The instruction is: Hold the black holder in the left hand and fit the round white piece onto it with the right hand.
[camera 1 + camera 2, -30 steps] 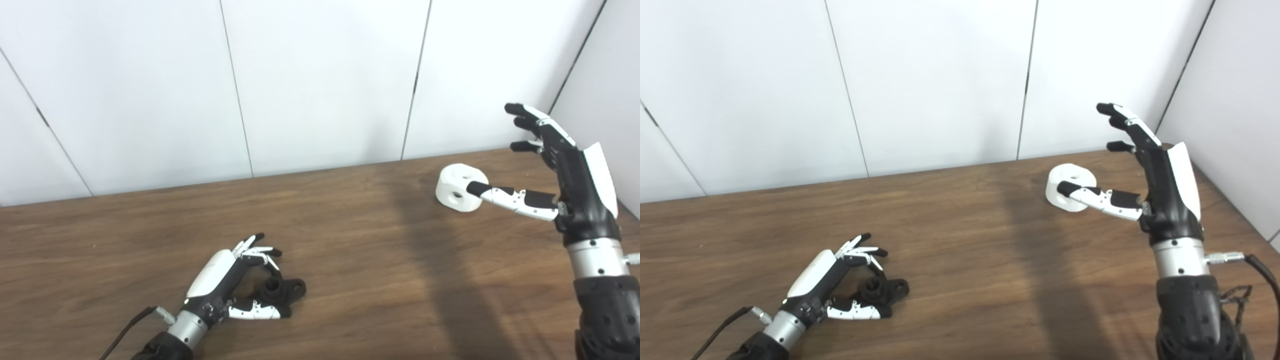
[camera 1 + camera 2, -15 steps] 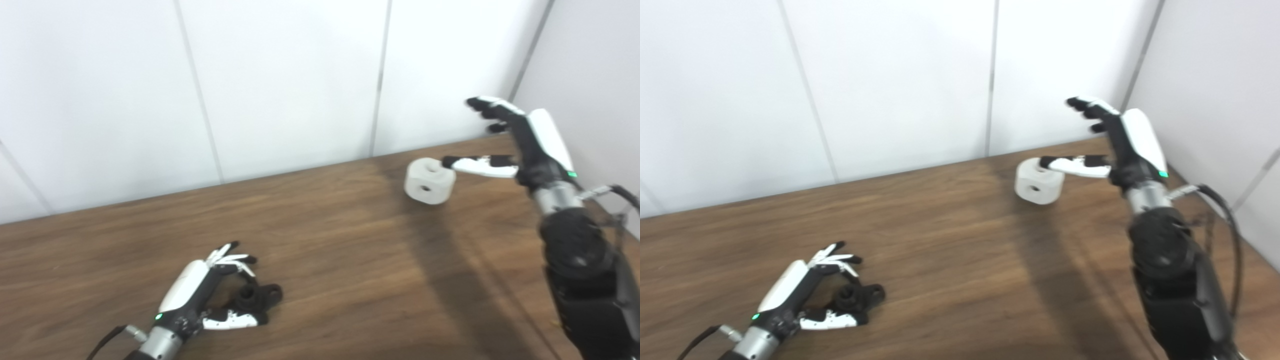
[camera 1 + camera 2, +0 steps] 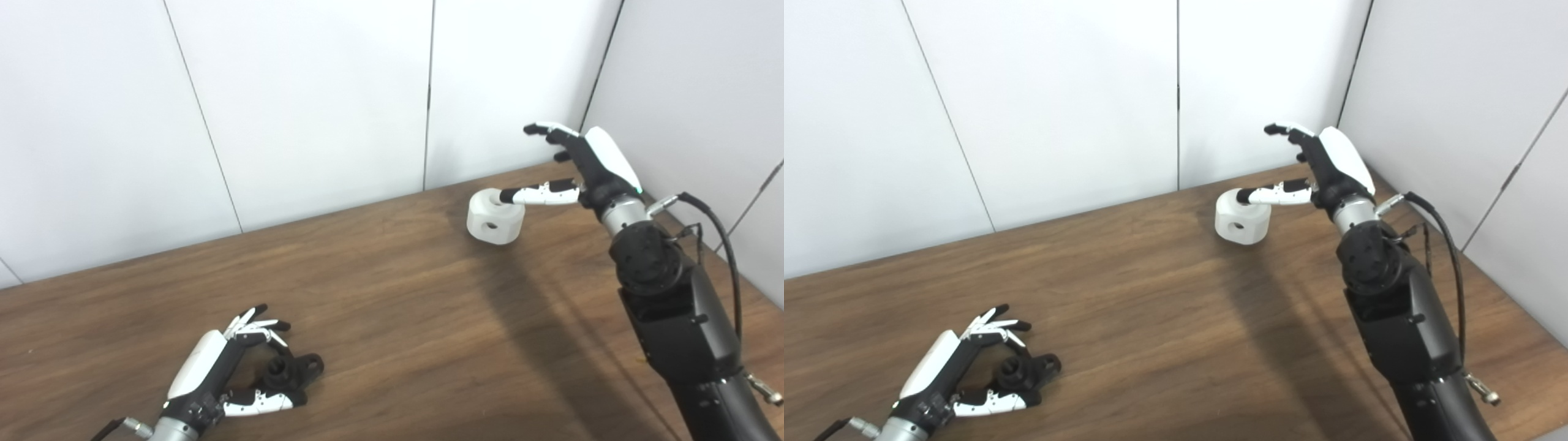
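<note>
Resting on a wood-grain counter (image 3: 392,318) are just two parts: one black holder (image 3: 293,371) at the near left and one round white piece (image 3: 495,215) at the far right, well apart. The left robot hand (image 3: 217,373) lies curled loosely around the holder (fingers spread, not clamped) — the right robot hand (image 3: 576,168) hovers open, its thumb over the white piece's top. White wall panels (image 3: 306,104) enclose the counter. Both views show much the same — the right eye view takes in more of the right-hand wall.
</note>
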Tool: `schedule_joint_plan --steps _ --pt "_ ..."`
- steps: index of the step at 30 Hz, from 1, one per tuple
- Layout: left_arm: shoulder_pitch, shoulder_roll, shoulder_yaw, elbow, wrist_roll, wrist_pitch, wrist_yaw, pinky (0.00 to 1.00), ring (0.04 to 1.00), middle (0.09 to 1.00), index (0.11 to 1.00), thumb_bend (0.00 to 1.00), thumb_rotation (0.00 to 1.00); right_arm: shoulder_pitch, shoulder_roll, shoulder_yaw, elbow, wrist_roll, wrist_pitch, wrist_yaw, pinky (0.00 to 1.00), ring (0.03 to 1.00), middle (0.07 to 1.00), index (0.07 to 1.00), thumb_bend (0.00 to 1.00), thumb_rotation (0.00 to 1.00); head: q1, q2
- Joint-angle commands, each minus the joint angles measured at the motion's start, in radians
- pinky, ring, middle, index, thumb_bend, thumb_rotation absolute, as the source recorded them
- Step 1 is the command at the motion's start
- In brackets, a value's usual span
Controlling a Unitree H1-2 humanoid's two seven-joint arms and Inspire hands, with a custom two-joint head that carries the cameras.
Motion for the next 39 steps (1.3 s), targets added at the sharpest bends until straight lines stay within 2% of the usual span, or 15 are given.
schedule_joint_plan --steps 1,11,19,24,29,33,39 --pt "-0.002 0.013 0.007 0.002 -0.013 -0.009 -0.005 1.0 0.979 0.803 0.482 0.52 0.04 -0.05 -0.044 -0.006 -0.006 -0.031 0.001 0.013 0.79 0.898 0.904 0.843 0.86 0.41 -0.003 -0.002" --pt "-0.003 0.015 0.015 0.008 -0.017 -0.016 -0.01 1.0 0.97 0.802 0.482 0.52 0.04 -0.099 -0.016 -0.001 0.106 -0.086 0.001 0.026 0.81 0.946 0.943 0.859 0.93 0.43 -0.018 -0.011" --pt "0.002 0.018 0.021 0.006 -0.024 -0.018 -0.018 1.0 0.959 0.803 0.483 0.52 0.04 -0.118 -0.024 0.025 0.186 -0.076 0.0 0.004 0.82 0.963 0.945 0.86 0.97 0.44 -0.027 -0.015" --pt "0.008 0.016 0.024 -0.009 -0.02 -0.007 -0.022 1.0 0.954 0.803 0.483 0.52 0.04 -0.128 -0.027 0.028 0.228 -0.108 0.001 0.036 0.81 0.989 0.977 0.884 1.0 0.49 -0.027 -0.012" --pt "0.01 0.016 0.025 -0.014 -0.013 -0.008 -0.02 1.0 0.952 0.801 0.483 0.52 0.04 -0.132 -0.012 0.01 0.238 -0.143 0.002 0.067 0.82 0.999 0.987 0.879 1.0 0.49 -0.032 -0.011" --pt "0.009 0.015 0.03 -0.008 -0.019 -0.013 -0.018 1.0 0.955 0.801 0.482 0.52 0.04 -0.136 0.007 -0.01 0.248 -0.183 0.002 0.109 0.84 1.0 1.0 0.879 1.0 0.53 -0.037 -0.014" --pt "0.006 0.016 0.031 0.006 -0.021 -0.033 -0.013 1.0 0.952 0.8 0.482 0.52 0.04 -0.132 0.015 -0.008 0.259 -0.218 0.001 0.117 0.82 1.0 1.0 0.861 1.0 0.56 -0.037 -0.015"
